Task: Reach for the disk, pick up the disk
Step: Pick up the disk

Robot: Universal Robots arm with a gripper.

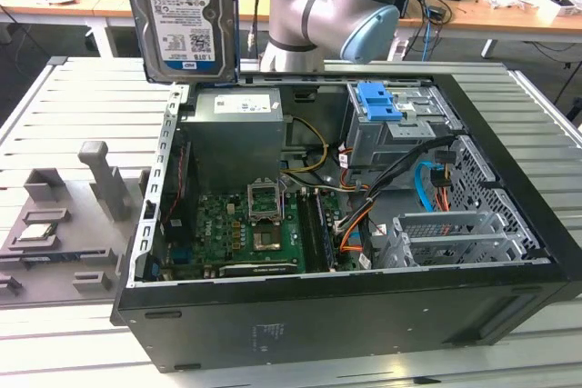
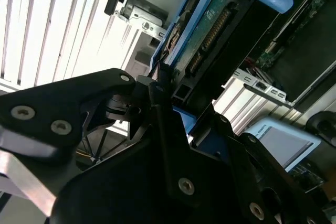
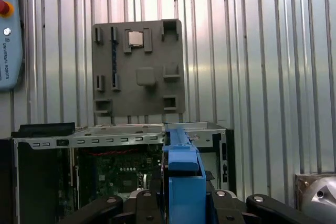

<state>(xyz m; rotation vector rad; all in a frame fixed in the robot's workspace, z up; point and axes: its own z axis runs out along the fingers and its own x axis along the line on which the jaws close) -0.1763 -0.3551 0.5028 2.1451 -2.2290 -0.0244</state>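
Note:
The disk [image 1: 179, 15], a silver hard drive with a white-and-blue label, hangs upright in the air above the back corner of the open computer case on the exterior view's left. Its blue side frame [image 3: 181, 163] runs between the black fingers [image 3: 142, 203] of my gripper [image 3: 181, 200] in the first wrist view. In the second wrist view the disk's connector edge [image 2: 210, 30] and blue frame stand just beyond the fingers [image 2: 160, 85]. My gripper [image 2: 165, 95] is shut on the disk.
Below lies the open computer case [image 1: 346, 306] with its motherboard [image 1: 245, 229], cables and a drive cage bearing a blue latch [image 1: 377, 102]. A grey fixture plate [image 1: 64, 224] rests on the slatted table on the exterior view's left. The arm's joint [image 1: 327, 6] stands behind the case.

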